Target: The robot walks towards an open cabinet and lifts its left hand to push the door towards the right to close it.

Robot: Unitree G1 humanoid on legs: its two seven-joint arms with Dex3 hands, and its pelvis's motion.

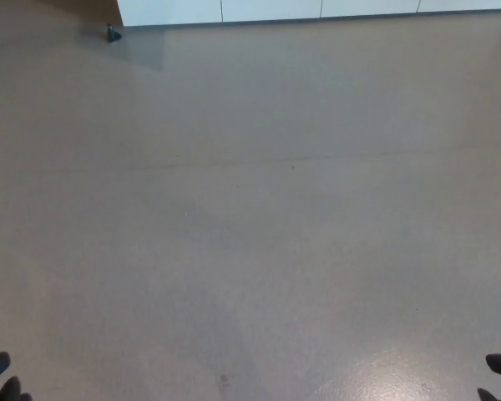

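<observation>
Only the fingertips of the left hand (2, 380) are seen, at the bottom left corner of the head view: two dark rounded tips, one just above the other, are cut off by the frame edge. Whether these fingers are spread or pressed together cannot be told, since so little of the hand is shown. Nothing is held or touched by them; they are hung low over the floor (250, 234).

At the bottom right corner the right hand (499, 376) is likewise shown only as two dark tips at the frame edge, one above the other, and its state cannot be told either. No forearm is seen on either side.

Between and beyond the hands, a wide stretch of plain grey-brown floor is spread out, with a faint line running across it and a pale glare patch near the lower right.

Well apart from both hands, at the very top edge, the white base of the cabinet (309, 10) is seen, divided by thin vertical seams. A small dark object (113, 33) is set on the floor just beside its left end; what it is cannot be made out.
</observation>
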